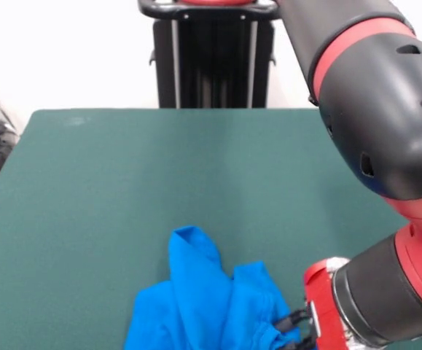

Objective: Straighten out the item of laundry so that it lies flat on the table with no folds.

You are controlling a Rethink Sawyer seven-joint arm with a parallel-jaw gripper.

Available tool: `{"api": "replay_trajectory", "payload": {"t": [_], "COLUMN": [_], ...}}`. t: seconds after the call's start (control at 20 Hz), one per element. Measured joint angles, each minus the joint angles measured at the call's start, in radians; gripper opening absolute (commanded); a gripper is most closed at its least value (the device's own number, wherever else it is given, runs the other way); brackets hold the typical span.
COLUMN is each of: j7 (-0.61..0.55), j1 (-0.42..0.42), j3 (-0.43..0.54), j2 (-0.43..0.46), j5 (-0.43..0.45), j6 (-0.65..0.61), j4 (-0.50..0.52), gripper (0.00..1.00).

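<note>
1. Blue shirt [211, 302] bunched in a heap at the near edge of the green counter [159, 175], a little right of centre in the front view.
2. Rises in a narrow folded ridge at its top, with a second rounded lobe to the right; lower part cut off by the bottom edge; no print or lettering showing.
3. Red and black arm [385, 109] fills the right side, bending down and inward toward the shirt.
4. Claw [294, 332] low at the bottom edge, black tips right at the shirt's right lobe, seemingly pressed into the fabric.
5. Fingers apart, but cannot tell whether clenched on the cloth or released: tips mostly hidden and cropped.
</note>
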State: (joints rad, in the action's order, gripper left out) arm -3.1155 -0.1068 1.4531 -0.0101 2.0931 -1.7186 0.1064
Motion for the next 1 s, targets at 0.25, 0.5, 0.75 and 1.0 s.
{"api": "replay_trajectory", "payload": {"t": [0.25, 0.5, 0.75, 1.0], "j7": [0.000, 0.000, 0.000, 0.000], "j1": [-0.005, -0.011, -0.013, -0.013], "j3": [0.022, 0.034, 0.034, 0.030], "j2": [0.000, 0.001, 0.000, -0.001], "j5": [-0.001, -0.028, -0.064, -0.127], "j6": [-0.022, -0.027, -0.027, -0.027], "j4": [0.000, 0.000, 0.000, 0.000], "gripper": [0.00, 0.00, 0.00, 0.00]}}
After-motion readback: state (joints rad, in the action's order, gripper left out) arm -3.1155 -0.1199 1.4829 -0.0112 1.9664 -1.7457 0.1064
